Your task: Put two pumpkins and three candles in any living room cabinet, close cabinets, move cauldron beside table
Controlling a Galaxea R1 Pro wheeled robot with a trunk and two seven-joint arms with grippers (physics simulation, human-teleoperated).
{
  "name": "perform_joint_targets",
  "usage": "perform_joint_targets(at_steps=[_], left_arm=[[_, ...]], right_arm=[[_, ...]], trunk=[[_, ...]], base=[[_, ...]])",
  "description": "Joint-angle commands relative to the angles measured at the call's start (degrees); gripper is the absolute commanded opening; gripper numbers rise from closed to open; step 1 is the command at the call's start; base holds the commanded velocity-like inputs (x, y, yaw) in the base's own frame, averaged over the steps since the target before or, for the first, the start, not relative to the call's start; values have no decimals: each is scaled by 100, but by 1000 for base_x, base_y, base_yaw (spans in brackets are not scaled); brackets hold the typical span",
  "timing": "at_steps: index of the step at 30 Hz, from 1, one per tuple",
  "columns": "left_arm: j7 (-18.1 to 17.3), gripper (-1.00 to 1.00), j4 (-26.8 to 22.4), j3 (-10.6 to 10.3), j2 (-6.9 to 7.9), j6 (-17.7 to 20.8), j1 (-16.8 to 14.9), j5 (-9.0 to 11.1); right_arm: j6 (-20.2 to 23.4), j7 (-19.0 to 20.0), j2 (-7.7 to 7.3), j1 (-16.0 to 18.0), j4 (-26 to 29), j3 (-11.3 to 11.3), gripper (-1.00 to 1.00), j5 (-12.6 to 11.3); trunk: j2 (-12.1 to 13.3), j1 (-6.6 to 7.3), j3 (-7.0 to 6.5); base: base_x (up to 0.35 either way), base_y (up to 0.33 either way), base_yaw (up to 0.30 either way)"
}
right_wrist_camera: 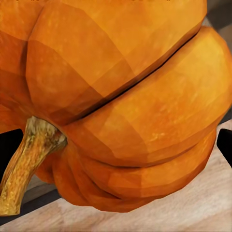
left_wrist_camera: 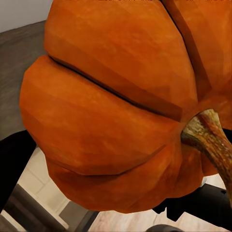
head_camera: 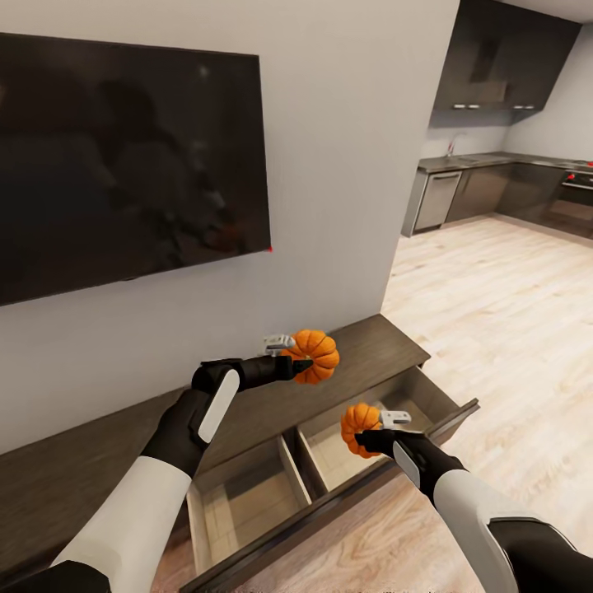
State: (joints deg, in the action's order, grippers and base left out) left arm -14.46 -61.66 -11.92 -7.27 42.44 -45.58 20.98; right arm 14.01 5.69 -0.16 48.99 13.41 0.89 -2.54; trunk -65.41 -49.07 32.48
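there: left gripper [head_camera: 290, 356] clamped on a pumpkin [head_camera: 314, 355] over the cabinet [head_camera: 387, 342] top, right gripper [head_camera: 379, 432] gripping another pumpkin [head_camera: 359, 427] above the open drawer [head_camera: 350, 449].

Legible markings: none found.
Checked head view and both wrist views. The TV screen [head_camera: 123, 156] is dark, with no logo or caption readable; the pumpkins' [left_wrist_camera: 116, 106] skins carry no label, and the cabinet [head_camera: 371, 346] fronts and the far kitchen units [head_camera: 494, 189] show no numbers, brands or signs.
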Motion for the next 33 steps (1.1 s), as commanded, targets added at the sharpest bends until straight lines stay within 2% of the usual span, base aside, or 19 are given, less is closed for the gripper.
perform_joint_targets(at_steps=[1,13,22,33], left_arm=[[-4,-100,-4,5,-2,27,-4,3],[-4,-100,-4,5,1,27,-5,3],[-4,-100,-4,5,0,27,-6,3],[3,-100,-4,5,-2,27,-5,3]], right_arm=[[31,2,-2,2,13,8,-100,-45],[20,-7,11,1,13,23,-100,-27],[25,-7,12,1,13,25,-100,-27],[31,-7,8,5,13,17,-100,-27]], trunk=[[-4,0,14],[-4,0,47],[-4,0,121],[-4,0,222]], base=[[0,0,0],[0,0,0],[3,0,0],[213,0,0]])
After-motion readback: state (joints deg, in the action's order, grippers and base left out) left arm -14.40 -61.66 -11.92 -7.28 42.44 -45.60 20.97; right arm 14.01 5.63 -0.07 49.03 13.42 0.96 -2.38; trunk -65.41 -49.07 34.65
